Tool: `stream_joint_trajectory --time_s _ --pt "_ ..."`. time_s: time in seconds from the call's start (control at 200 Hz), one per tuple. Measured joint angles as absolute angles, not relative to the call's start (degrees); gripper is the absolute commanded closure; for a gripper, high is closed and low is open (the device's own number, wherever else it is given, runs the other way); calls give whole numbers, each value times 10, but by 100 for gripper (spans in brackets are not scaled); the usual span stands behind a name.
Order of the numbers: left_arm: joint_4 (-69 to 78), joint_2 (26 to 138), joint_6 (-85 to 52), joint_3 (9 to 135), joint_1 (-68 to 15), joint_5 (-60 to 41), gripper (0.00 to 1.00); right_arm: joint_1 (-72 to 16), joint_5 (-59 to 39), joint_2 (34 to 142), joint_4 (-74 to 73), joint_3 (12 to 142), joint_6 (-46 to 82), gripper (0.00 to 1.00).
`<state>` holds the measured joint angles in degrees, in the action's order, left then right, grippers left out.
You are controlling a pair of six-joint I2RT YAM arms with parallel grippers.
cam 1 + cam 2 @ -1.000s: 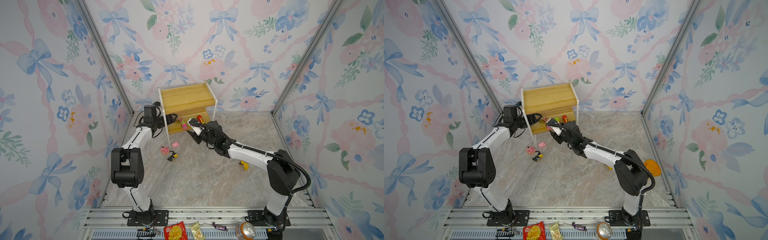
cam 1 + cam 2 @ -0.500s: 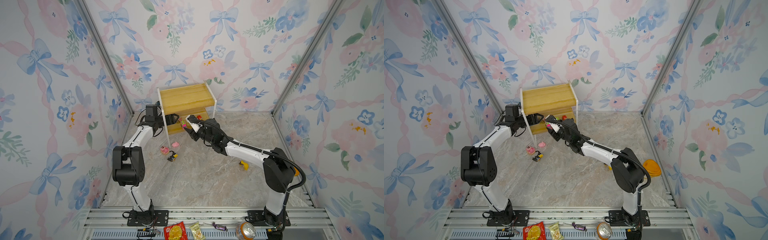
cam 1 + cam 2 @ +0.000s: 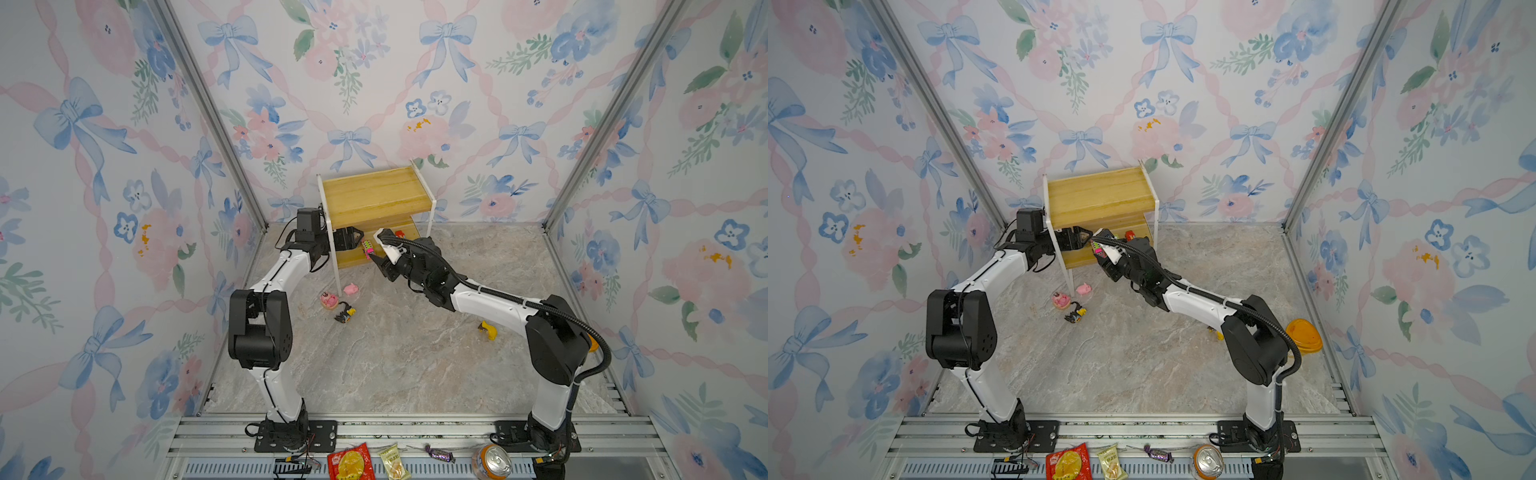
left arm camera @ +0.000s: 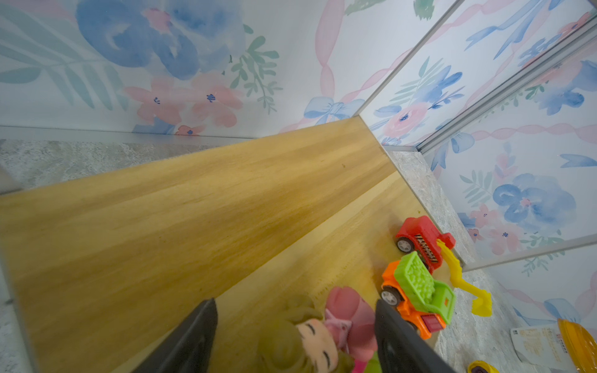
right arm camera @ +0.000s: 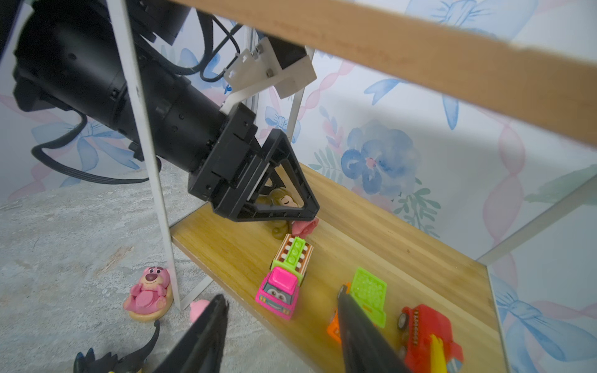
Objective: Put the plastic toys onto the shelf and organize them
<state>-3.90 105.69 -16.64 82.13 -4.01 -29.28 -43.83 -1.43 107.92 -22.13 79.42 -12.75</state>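
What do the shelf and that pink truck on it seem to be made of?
Shelf: boards look like matte yellowish wood, grain streaks showing; the thin white frame is probably painted metal. Pink truck: likely moulded plastic, given its bright solid colours, slight shine and studded green back.

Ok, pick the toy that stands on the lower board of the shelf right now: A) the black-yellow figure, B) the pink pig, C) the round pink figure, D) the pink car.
D: the pink car stands on the lower board of the shelf, while the pink pig, the black-yellow figure and the round pink figure lie on the floor beside it.
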Motion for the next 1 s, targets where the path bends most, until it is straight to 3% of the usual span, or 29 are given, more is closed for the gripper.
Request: stream_joint_trajectory --time_s 0.3,0.53,1.0 --pt "-38 1061 -166 826 -45 -281 23 -435 -10 1079 -222 787 -124 42" --pt "-39 1061 -162 827 -45 -265 31 -435 -10 1079 -225 787 -124 42" --pt "-36 1061 -154 827 -41 -250 36 -435 -10 1079 -236 786 -124 42"
